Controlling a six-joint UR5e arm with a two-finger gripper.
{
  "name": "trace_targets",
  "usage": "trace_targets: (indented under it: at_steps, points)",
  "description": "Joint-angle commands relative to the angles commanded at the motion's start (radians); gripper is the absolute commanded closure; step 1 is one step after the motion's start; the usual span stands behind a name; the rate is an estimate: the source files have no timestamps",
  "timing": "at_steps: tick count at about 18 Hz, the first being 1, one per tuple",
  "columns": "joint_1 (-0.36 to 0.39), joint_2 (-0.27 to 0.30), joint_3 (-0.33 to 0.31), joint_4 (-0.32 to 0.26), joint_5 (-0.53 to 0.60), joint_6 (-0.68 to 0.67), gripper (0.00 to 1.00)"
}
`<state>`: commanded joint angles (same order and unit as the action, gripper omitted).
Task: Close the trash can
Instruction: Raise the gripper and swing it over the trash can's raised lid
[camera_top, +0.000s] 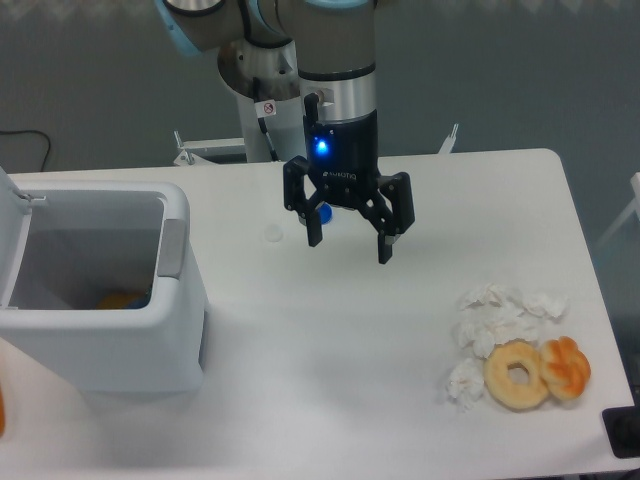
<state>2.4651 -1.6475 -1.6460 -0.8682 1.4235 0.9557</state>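
Observation:
The trash can (120, 345) is a big white boxy bin at the left of the table. Its top stands open, and the white lid (8, 235) is tipped up at the far left edge of the view. A grey latch tab (172, 248) sits on its right rim. Something orange and yellow (125, 299) lies inside at the bottom. My gripper (349, 240) hangs above the middle of the table, to the right of the bin and apart from it. Its two black fingers are spread open with nothing between them.
A pile of crumpled white tissues (495, 325) lies at the right front of the table, with a tan doughnut (517, 374) and an orange pastry (565, 367) beside it. A small blue object (324, 212) shows behind the gripper. A white round spot (273, 234) lies left of it.

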Motion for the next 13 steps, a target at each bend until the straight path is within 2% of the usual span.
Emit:
trace_targets:
  at_steps: [8,11,13]
  points:
    - [-0.006,-0.002,-0.009,0.006,-0.021,-0.012,0.00]
    - [-0.003,-0.002,-0.009,0.006,-0.112,-0.073,0.00]
    - [-0.005,0.000,-0.009,0.006,-0.117,-0.109,0.00]
